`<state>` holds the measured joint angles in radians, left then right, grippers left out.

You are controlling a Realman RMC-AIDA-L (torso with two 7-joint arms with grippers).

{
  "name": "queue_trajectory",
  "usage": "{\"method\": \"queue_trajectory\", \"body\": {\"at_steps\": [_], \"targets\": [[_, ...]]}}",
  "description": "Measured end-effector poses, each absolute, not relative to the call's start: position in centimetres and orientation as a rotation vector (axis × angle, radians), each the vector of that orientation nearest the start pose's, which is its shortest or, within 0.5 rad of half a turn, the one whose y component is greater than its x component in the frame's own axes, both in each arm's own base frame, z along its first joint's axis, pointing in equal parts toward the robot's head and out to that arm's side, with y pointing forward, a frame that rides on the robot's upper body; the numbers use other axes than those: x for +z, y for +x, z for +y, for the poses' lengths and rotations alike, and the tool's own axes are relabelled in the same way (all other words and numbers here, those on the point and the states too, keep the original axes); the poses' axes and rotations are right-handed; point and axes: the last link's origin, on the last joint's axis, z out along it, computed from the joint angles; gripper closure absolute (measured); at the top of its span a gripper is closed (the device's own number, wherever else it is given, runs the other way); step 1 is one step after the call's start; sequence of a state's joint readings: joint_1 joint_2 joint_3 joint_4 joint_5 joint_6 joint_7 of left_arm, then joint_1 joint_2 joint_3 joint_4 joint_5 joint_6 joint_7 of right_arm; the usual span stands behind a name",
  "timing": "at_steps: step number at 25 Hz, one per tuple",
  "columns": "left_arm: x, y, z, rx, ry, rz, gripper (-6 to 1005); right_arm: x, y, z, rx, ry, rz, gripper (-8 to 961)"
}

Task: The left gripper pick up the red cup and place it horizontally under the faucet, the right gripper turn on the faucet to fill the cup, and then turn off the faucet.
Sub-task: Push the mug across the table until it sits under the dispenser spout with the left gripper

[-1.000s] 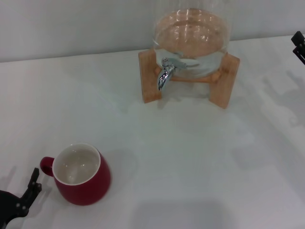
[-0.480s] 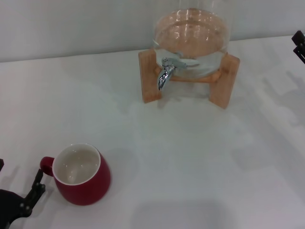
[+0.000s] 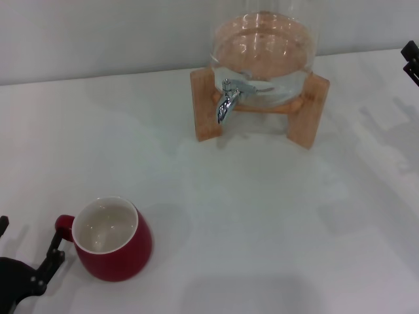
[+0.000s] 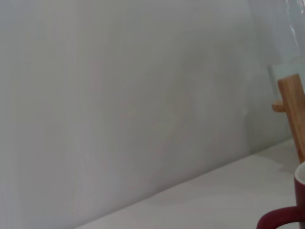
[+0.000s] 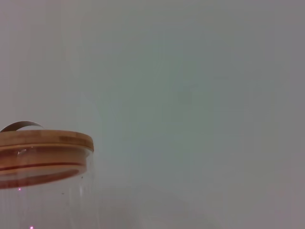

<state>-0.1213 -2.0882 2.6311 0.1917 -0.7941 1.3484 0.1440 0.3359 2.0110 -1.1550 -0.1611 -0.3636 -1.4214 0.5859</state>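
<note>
The red cup (image 3: 112,239) stands upright on the white table at the near left, its loop handle (image 3: 63,226) pointing left. The handle also shows in the left wrist view (image 4: 279,221). My left gripper (image 3: 26,243) is at the bottom left corner, open, with one black finger (image 3: 52,256) right beside the handle and the other at the frame edge. The chrome faucet (image 3: 227,98) hangs on the glass jar (image 3: 263,46) at the far middle, spout down. My right gripper (image 3: 411,61) shows only as a black tip at the far right edge.
The jar rests in a wooden stand (image 3: 205,104), whose post also shows in the left wrist view (image 4: 291,109). The jar's wooden lid (image 5: 45,141) shows in the right wrist view. A pale wall runs behind the table.
My left gripper has crept right toward the cup's handle, and its second finger has come into view at the left edge. The cup and right gripper have not moved.
</note>
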Motion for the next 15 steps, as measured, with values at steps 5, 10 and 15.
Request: {"method": "queue_trajectory", "body": {"at_steps": [5,10,15], "targets": [[-6.19,-35.34,20.4,-0.47,-1.881,-0.301,124,6.28,34.66,30.59,1.014,-1.523,0.518,116],[-6.21,-35.3,20.45,-0.471,-1.884,-0.299,125,6.28,34.72,30.53,1.013,-1.522,0.519,116],[-6.28,-35.13,20.65,-0.476,-1.893,-0.289,133,6.29,34.75,30.49,1.012,-1.522,0.52,116]]}}
